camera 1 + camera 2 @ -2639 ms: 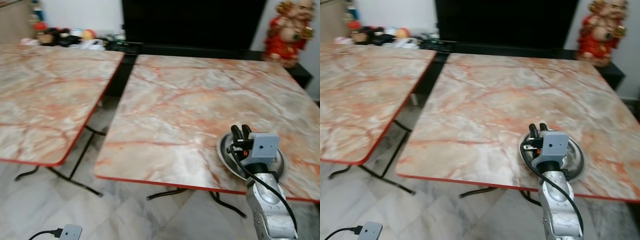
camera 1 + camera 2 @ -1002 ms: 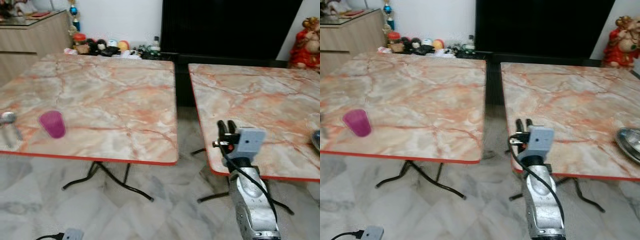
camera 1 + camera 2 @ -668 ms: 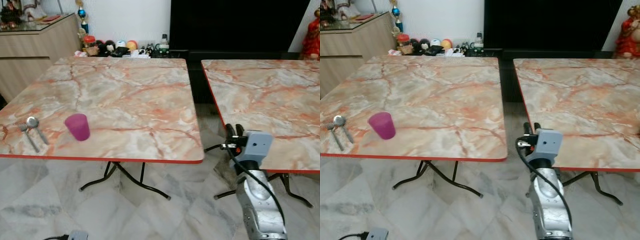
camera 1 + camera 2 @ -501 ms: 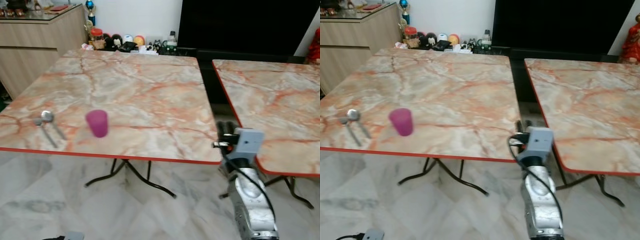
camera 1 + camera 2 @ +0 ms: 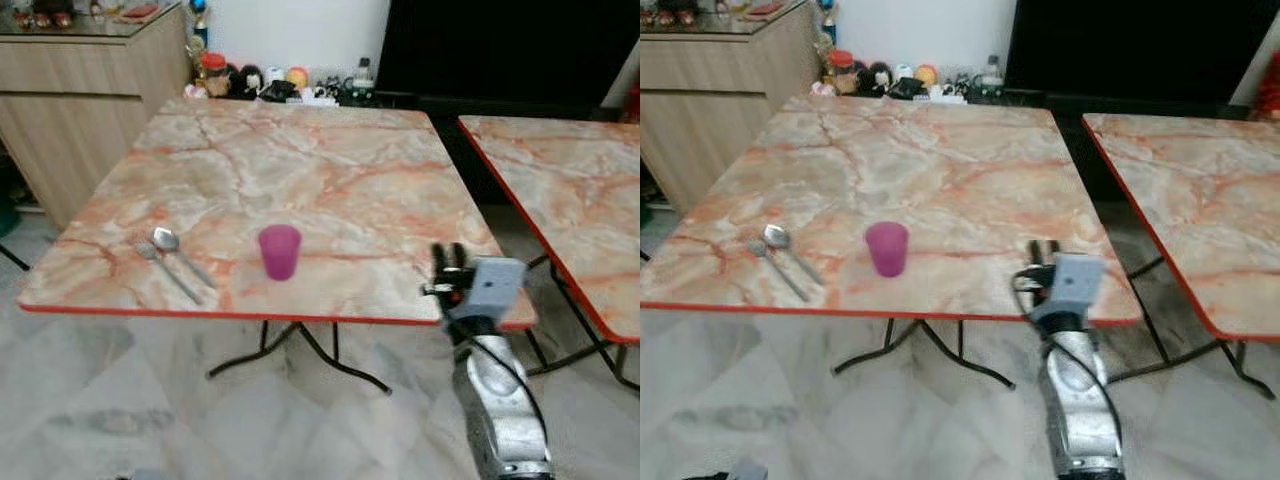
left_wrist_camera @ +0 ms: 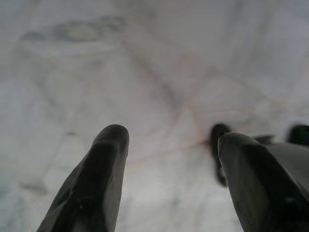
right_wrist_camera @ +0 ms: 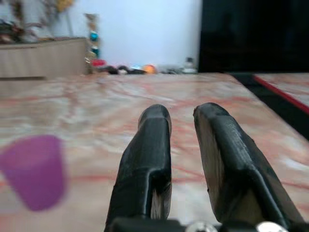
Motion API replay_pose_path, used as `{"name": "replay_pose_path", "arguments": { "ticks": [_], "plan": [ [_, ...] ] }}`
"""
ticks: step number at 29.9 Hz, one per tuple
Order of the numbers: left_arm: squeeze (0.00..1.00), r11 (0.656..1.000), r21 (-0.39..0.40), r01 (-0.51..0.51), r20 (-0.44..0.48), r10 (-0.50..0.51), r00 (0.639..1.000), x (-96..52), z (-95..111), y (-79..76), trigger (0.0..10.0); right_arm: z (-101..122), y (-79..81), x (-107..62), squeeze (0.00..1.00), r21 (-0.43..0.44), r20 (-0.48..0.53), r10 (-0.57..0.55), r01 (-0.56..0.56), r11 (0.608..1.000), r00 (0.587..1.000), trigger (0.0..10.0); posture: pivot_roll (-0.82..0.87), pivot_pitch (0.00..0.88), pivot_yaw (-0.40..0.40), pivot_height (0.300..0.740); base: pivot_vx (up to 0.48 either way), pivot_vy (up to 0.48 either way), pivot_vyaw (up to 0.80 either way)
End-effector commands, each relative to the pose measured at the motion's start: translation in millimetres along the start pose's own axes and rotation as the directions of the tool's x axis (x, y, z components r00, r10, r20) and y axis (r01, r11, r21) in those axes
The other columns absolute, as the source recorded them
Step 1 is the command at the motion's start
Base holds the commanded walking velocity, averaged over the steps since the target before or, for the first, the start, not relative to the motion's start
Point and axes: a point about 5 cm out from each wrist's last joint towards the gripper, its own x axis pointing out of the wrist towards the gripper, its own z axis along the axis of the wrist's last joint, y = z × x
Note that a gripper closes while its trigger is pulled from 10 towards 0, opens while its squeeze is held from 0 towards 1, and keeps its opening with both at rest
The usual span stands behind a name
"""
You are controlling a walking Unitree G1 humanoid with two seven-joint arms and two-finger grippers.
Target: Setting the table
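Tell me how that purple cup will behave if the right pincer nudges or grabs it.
The purple cup looks like thin plastic and stands upright and apparently empty, so it is probably light and may slide or tip on the smooth marble table. Its base is narrower than its rim, so a high push could topple it. The right pincer is nearly closed and beside it.

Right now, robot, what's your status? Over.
Right gripper empty, slightly open, raised by the marble table's near edge. Left gripper open, over floor. Purple plastic cup upright beside metal spoon; path clear.
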Motion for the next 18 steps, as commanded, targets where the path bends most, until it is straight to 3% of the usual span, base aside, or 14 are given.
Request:
{"name": "replay_pose_path", "arguments": {
  "ticks": [1, 18],
  "plan": [
    [0.00, 1.000, -0.015, 0.011, -0.033, -0.011, 0.999, -1.4, -9.2, -5.2, 10.0, -2.1, -8.1, -2.4, 0.00, -0.014, -0.010, -0.024, 0.024, 1.000, 1.000, 10.0, -0.01, 0.113, -0.010, 0.740, 0.000, 0.480, 0.00],
    [0.00, 1.000, -0.017, 0.008, -0.034, -0.009, 0.999, -1.7, -10.1, -5.1, 10.0, -1.7, -6.3, -1.0, 0.00, -0.007, -0.006, -0.023, 0.023, 1.000, 1.000, 10.0, -0.01, 0.112, -0.010, 0.740, 0.000, 0.480, 0.00]
  ]
}}
